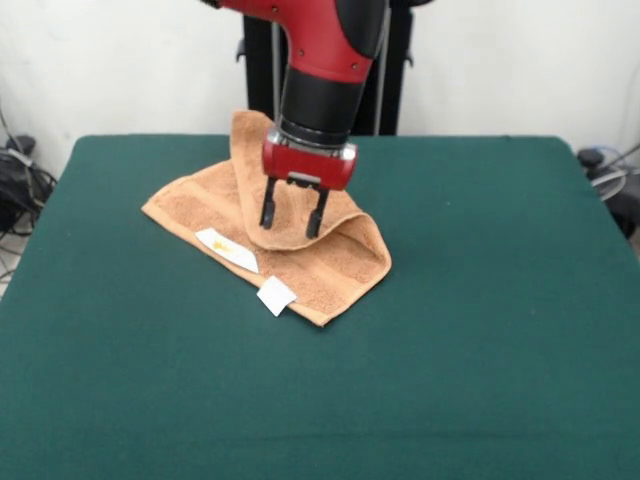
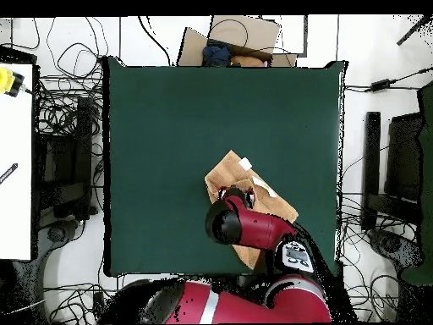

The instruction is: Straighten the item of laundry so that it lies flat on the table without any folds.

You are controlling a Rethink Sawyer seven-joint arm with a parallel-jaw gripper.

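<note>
The orange-tan terry towel point(image 1: 330, 262) lies on the dark green table point(image 1: 480, 330), left of centre toward the far side, with a flap folded over its middle and running back toward the robot. Two white tags point(image 1: 226, 248) show on its near edge. My gripper point(image 1: 293, 214) hangs over the folded flap with its two black fingers point(image 1: 268, 207) spread apart, tips at or just above the cloth, holding nothing. In the overhead view the arm covers much of the towel point(image 2: 228, 172) and hides the gripper.
The robot's black pedestal point(image 1: 262, 60) stands behind the table's far edge. Cables and dark gear lie off the table's sides point(image 1: 20, 180). A cardboard box point(image 2: 241, 38) sits beyond one table end in the overhead view.
</note>
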